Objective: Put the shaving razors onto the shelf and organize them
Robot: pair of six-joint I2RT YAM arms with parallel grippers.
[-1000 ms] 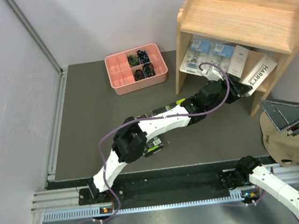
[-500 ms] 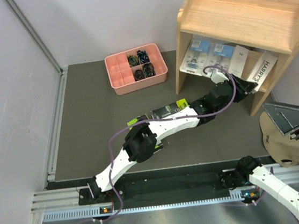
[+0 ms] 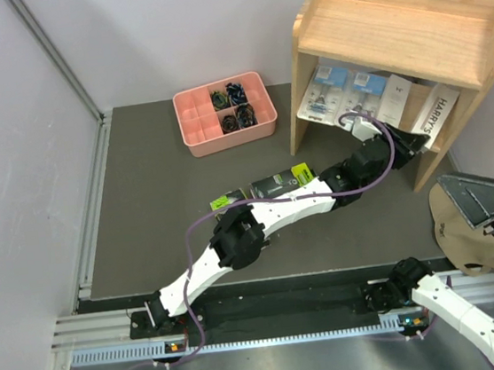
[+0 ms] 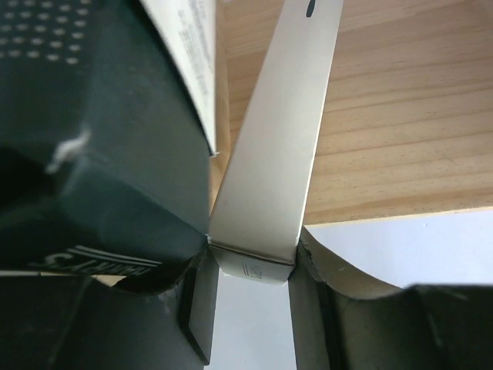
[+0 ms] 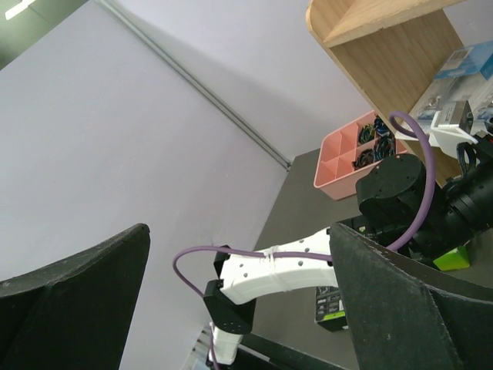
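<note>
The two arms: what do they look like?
The left arm and right arm are white links with chunky black joints. A purple cable loops along the left one. The right tool has broad, dark fingers.

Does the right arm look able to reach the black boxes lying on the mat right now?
Probably not cleanly. The black boxes lie just beyond the left arm, which stretches across the mat to the shelf. The right arm would have to pass over it.

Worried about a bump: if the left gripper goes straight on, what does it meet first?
Likely the shelf wood, with the white box held in the left gripper touching first; depth is unclear.
</note>
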